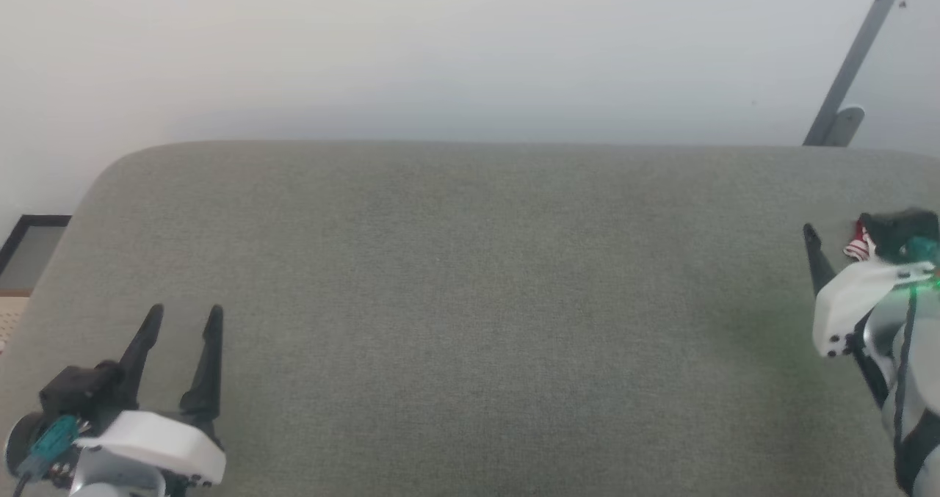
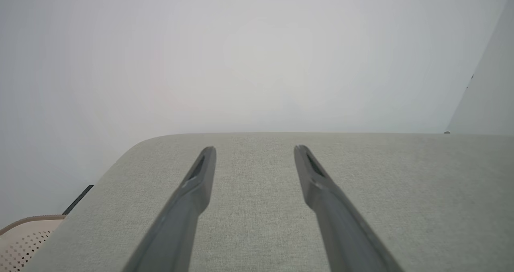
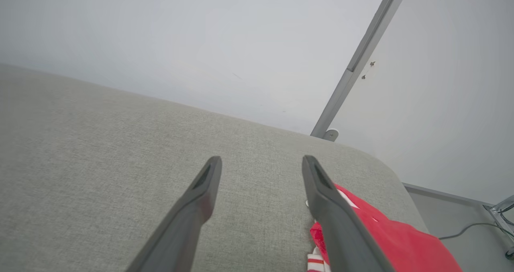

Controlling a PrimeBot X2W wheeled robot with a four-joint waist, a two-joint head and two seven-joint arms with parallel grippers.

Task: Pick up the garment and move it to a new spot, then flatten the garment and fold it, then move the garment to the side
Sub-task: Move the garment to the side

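Red garment [image 3: 395, 234] just beside right gripper [image 3: 261, 162], fingers spread, nothing between.

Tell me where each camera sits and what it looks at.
Head view: on the head, looking down at the grey cushion; left pincer lower left, right arm right.
Left wrist view: along the open left pincer, over bare cushion.
Right wrist view: along the open right pincer, by the red garment.
All share the cushion.

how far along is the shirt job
The red jersey shirt with striped trim lies at the right edge of the grey fabric cushion, so it may already be set aside. Nothing is in hand: left pincer and right pincer are open. Whether folding is left can't be told.
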